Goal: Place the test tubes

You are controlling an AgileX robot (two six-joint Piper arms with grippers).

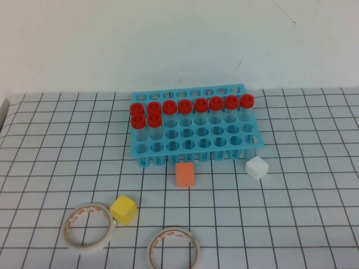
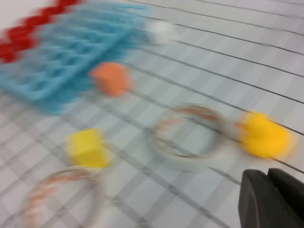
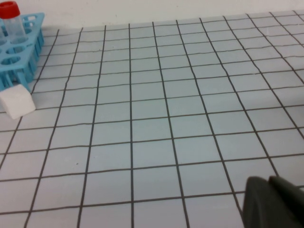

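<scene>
Left wrist view: my left gripper [image 2: 268,180], jaws together, hangs near two tape rolls [image 1: 84,247] and a yellow cube [image 1: 123,209]. My right gripper [image 3: 271,185], likewise closed, is well apart from the white cube [image 3: 16,102]. Farther off, that cube sits at five o'clock of the blue rack [image 1: 193,147], an orange cube [image 1: 184,175] at its six. Ten red-capped test tubes [image 1: 185,112] stand in the rack.

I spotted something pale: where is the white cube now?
In the high view the white cube sits beside the blue rack's near right corner, right of the orange cube.
</scene>
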